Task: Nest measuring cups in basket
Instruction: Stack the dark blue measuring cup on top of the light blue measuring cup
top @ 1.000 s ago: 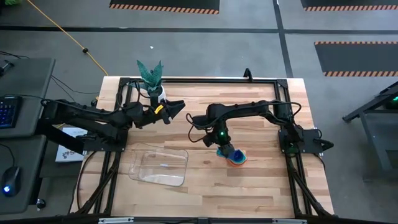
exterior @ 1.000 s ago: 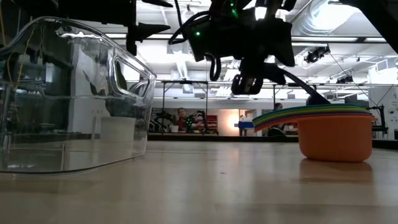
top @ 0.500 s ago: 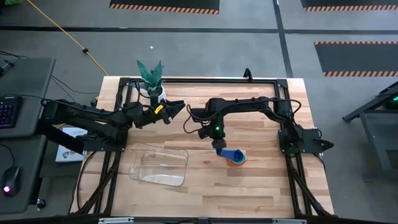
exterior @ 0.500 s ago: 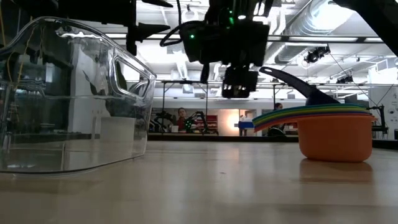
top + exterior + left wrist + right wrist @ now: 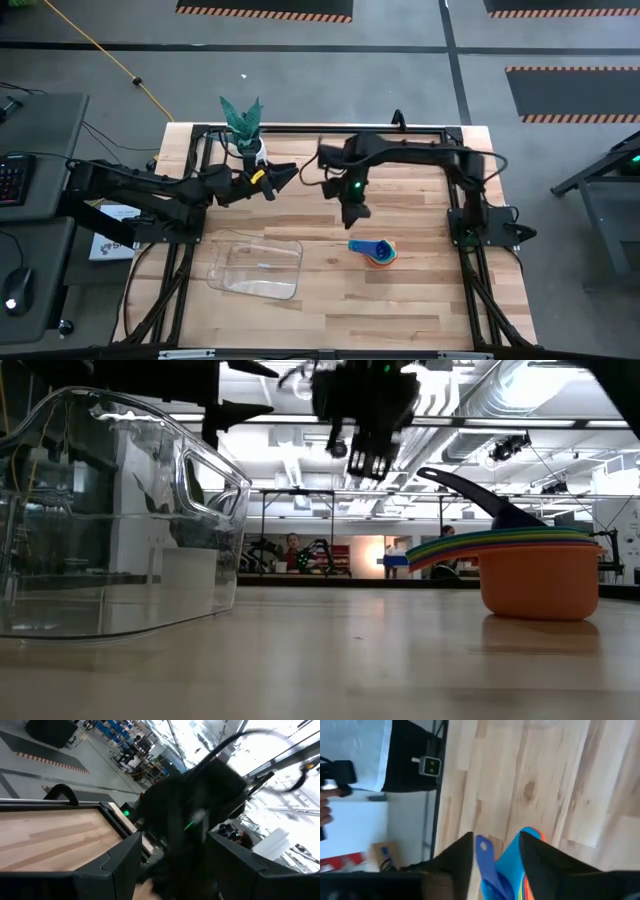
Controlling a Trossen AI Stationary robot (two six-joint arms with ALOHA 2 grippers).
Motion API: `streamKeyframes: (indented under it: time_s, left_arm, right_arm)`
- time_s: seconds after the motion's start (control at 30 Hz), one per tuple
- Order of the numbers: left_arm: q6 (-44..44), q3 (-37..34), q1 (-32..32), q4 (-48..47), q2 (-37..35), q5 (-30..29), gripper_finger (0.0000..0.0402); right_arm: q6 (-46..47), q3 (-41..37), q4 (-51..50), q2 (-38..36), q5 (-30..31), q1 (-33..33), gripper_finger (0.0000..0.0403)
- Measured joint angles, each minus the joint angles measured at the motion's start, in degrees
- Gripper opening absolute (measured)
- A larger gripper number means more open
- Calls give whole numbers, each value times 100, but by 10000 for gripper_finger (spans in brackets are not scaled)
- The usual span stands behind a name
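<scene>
The measuring cups stand nested in one stack on the table to the right of the basket, the orange cup at the bottom. A blue cup lies on top, its handle slanting up. The clear basket holds none of them. My right gripper hangs open in the air, above and toward the far side of the stack, with nothing between its fingers. My left gripper waits open at the far left, beside the plant.
A white pot with a green plant stands at the far left edge, close to my left gripper. A black frame runs round the tabletop. Bare wood lies between the basket and the cups.
My right gripper has come away from the top cup's handle, risen and drawn back toward the table's far edge, tipping less steeply downward. The stack of cups has stayed in place, the blue handle now standing free.
</scene>
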Motion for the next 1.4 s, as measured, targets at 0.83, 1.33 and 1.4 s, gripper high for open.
streamKeyframes:
  time_s: [0.83, 1.33, 1.4]
  left_arm:
    - [338, 0, 15, -81, 0, -219, 211]
    - [299, 0, 39, -118, 0, -260, 211]
    - [299, 0, 39, -118, 0, -260, 211]
  right_arm:
    - [1716, -2865, 3235, -1713, 1191, 1109, 0]
    - [2201, -3107, 4009, -1712, 1327, 962, 0]
    - [2207, -3002, 3808, -1727, 1211, 901, 0]
